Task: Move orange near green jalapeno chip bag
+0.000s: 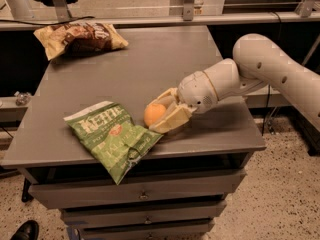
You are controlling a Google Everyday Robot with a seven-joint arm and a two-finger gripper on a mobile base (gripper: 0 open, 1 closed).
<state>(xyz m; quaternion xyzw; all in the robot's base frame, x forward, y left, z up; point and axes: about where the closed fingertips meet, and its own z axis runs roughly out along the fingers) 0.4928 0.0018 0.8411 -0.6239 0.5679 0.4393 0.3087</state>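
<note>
The orange (153, 113) sits between the pale fingers of my gripper (159, 112), low over the grey tabletop (140, 64) near its front edge. The fingers are opening around it, above and below. The green jalapeno chip bag (113, 137) lies flat just to the left of the orange, its lower right corner touching or nearly touching the lower finger and its front end hanging over the table edge. My white arm reaches in from the right.
A tan-and-brown chip bag (80, 37) lies at the back left corner of the table. Drawers (140, 196) sit under the tabletop. A metal rail (160, 20) runs behind the table. A black shoe (25, 231) shows on the floor at bottom left.
</note>
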